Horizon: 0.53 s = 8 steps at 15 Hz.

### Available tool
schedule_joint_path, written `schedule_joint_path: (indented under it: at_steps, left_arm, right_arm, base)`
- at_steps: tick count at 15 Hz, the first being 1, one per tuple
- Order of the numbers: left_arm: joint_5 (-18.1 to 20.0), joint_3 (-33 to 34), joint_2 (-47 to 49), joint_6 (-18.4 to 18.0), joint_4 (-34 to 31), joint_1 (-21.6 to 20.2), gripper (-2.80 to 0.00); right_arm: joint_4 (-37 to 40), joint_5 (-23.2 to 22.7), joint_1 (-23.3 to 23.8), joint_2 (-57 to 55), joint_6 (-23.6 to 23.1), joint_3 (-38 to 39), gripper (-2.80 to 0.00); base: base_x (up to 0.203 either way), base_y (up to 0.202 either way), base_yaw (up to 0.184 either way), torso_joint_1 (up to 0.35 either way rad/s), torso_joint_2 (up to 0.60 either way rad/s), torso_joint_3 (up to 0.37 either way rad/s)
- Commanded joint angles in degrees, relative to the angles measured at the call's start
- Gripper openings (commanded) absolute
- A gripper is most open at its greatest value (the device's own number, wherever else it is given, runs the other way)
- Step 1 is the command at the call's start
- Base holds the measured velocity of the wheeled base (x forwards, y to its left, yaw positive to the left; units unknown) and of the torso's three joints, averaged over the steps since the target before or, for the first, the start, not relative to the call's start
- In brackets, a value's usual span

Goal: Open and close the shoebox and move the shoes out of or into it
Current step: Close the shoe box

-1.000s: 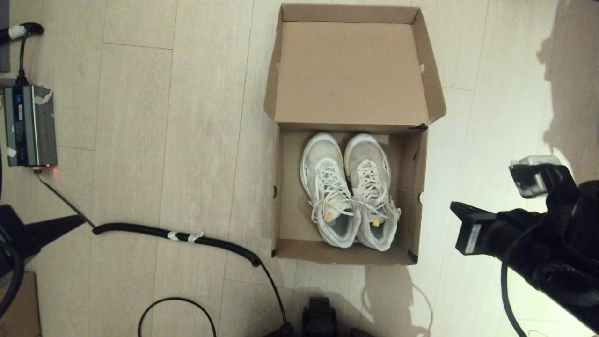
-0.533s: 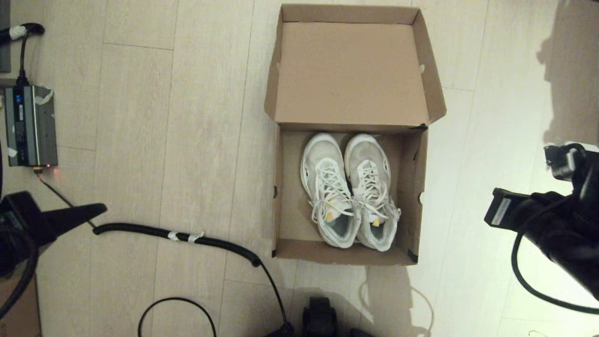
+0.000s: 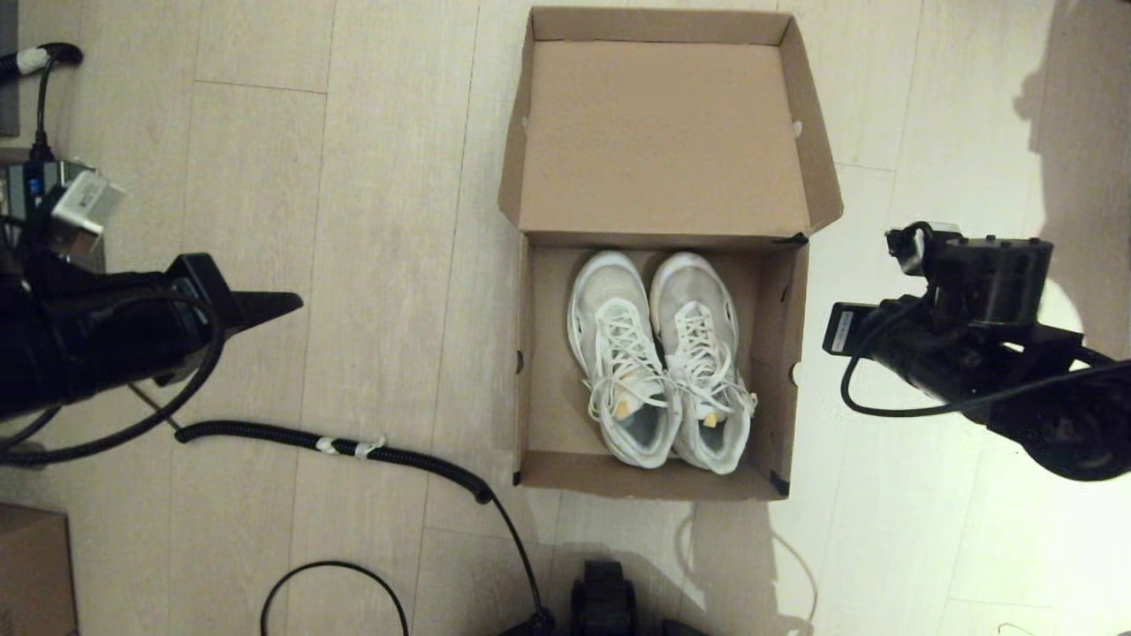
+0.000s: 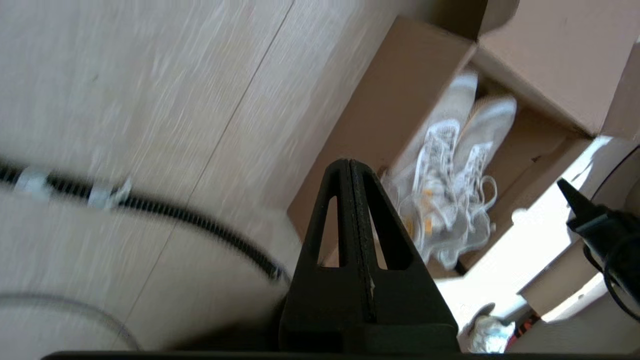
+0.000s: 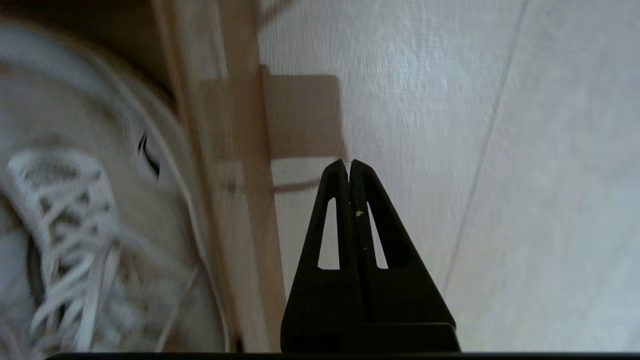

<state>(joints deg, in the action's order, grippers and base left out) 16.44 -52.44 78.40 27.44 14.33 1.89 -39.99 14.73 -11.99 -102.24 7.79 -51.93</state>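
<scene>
Large brown cardboard shoebox point(image 3: 658, 265) with hinged lid: stands on the pale wood-plank floor point(image 3: 353, 221), lid thrown fully back on the far side, its plain inner face up. Pair of white lace-up sneakers point(image 3: 658, 358) with greyish mesh uppers: inside the box, side by side and touching, toes toward the lid hinge, heels toward the robot, laces loose (small yellow-orange marks show inside the tongues). Left gripper point(image 3: 287, 305), black, wedge-shaped: over the floor to the left of the box, well apart from it, tip aimed at the box; in the left wrist view the left gripper point(image 4: 350, 165) has both fingers pressed flat together, no gap, nothing between them, touching nothing. Right gripper point(image 5: 348, 162), black: over bare floor just beside the right wall of the box; jaws likewise clenched tight on nothing, clear of the cardboard; the head view shows only its black arm and wrist housing, so its fingers are read from the wrist view alone. Black coiled cable point(image 3: 336, 442) with white tape wraps: lying across the floor left of the box. Smaller plain brown carton point(image 3: 31, 570): one corner showing at the near left.
</scene>
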Motion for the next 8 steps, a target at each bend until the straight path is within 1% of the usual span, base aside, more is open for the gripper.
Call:
schedule_joint_path:
  at_steps: [1, 3, 4, 6, 8]
  left_arm:
    - [0.26, -0.91, 3.95, 0.07, 2.02, 0.13, -2.8]
    - [0.17, -0.64, 3.59, 0.16, 1.93, 0.48, -2.8]
    - [0.13, 0.05, 3.14, 0.16, 1.99, 0.92, -2.8]
    - [0.0, 0.32, 3.41, 0.16, 2.02, 1.89, -2.8]
    - [-0.09, 0.23, 3.78, 0.16, 2.1, 2.24, -2.8]
  right_arm:
    - [-0.3, -2.22, 2.32, -6.31, -0.29, -5.12, -2.8]
    - [-0.51, -4.56, 4.11, -10.27, -0.76, -10.21, -2.8]
    - [-1.2, -7.41, 4.34, -10.59, -0.83, -10.68, -2.8]
    - [-2.32, -10.49, 3.36, -9.77, -0.08, -9.66, -2.8]
    - [-2.38, -11.55, 2.0, -7.99, 2.63, -7.54, -2.8]
  base:
    - [0.0, 0.0, 0.0, 0.0, 0.0, 0.0]
    - [0.0, 0.0, 0.0, 0.0, 0.0, 0.0]
    - [0.0, 0.0, 0.0, 0.0, 0.0, 0.0]
    - [0.0, 0.0, 0.0, 0.0, 0.0, 0.0]
    - [0.0, 0.0, 0.0, 0.0, 0.0, 0.0]
